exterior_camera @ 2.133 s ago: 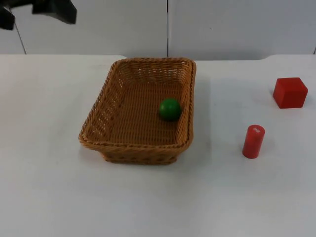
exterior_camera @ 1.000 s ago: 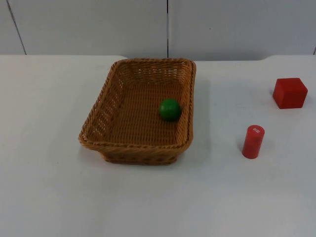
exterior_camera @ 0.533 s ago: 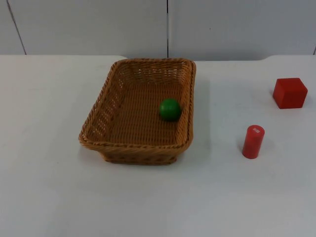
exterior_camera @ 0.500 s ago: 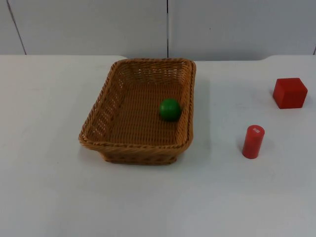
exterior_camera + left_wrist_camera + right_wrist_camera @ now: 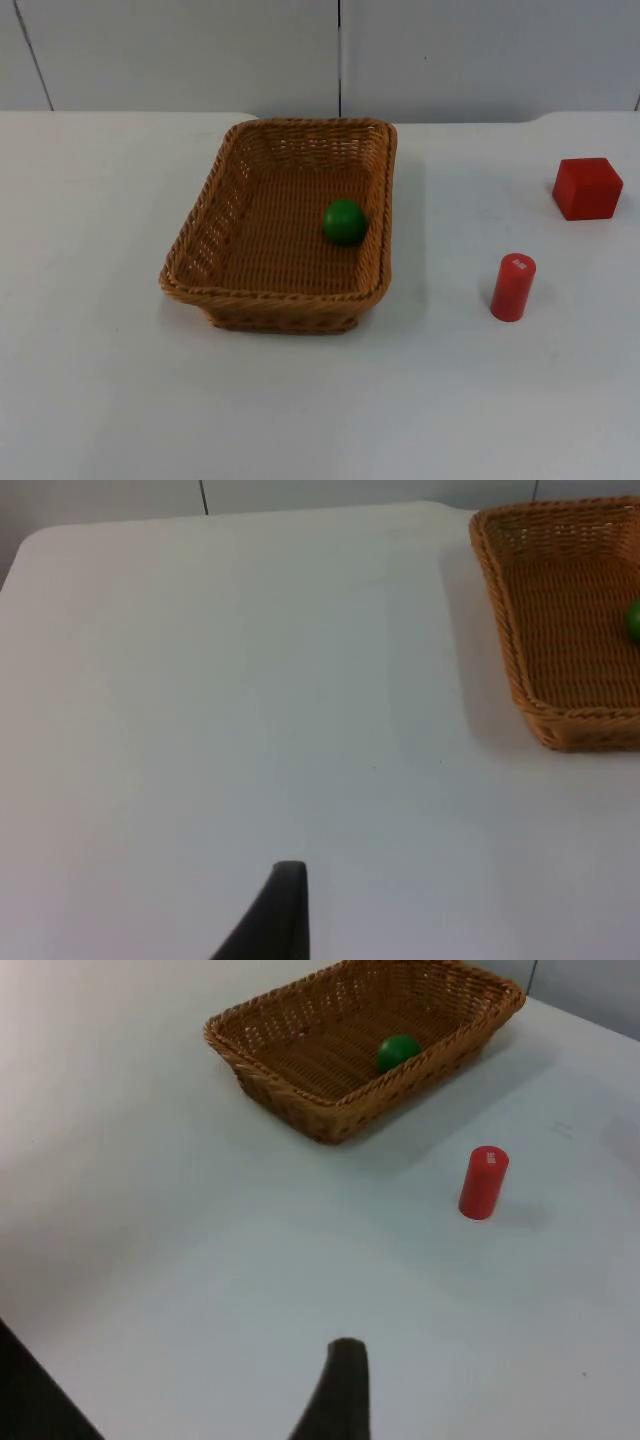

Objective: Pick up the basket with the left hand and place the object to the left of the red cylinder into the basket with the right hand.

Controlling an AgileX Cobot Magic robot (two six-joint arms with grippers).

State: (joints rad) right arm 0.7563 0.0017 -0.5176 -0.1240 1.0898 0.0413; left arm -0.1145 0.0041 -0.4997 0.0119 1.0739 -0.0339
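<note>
The basket (image 5: 282, 228) sits mid-counter (image 5: 100, 400) with the ball (image 5: 344, 221) inside; cylinder (image 5: 513, 287) and cube (image 5: 587, 187) stand toward the right edge. Whether either gripper's jaws are apart, I cannot tell.

The white table (image 5: 120, 400) carries a wicker basket (image 5: 230, 215) near its middle, with a red cylinder (image 5: 513, 287) standing upright well to its right and a red cube (image 5: 587, 188) beyond that.

Of the left end effector (image 5: 275, 920), one slim black fingertip (image 5: 283, 905) shows, matte and unmarked, tapering to a squared tip (plain plastic by the look). The right end effector (image 5: 338, 1395) offers a like black fingertip (image 5: 343, 1375), narrow, smooth, round-ended.
</note>
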